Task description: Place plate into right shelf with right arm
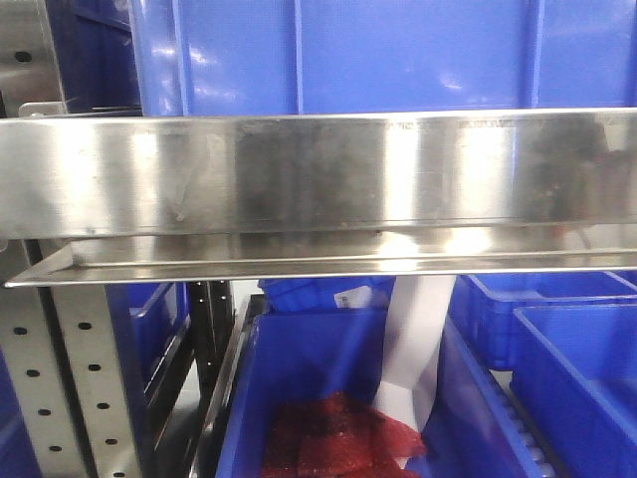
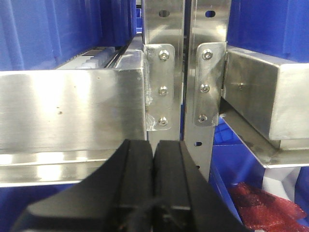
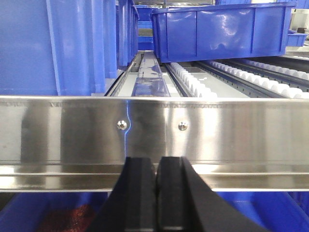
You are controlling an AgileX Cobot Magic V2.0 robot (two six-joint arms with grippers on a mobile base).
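The plate is out of view in all three views. The right shelf is a shiny stainless-steel rack; its broad flat front fills the front view and also spans the right wrist view. My right gripper sits just before and slightly below that front, shut with nothing between its black fingers. My left gripper is shut and empty too, facing the perforated uprights where two rack sections meet.
Blue bins stand on the roller lanes above the shelf front, one large bin at the back right. Below, a blue bin holds red mesh and a white sheet. More blue bins lie to the right.
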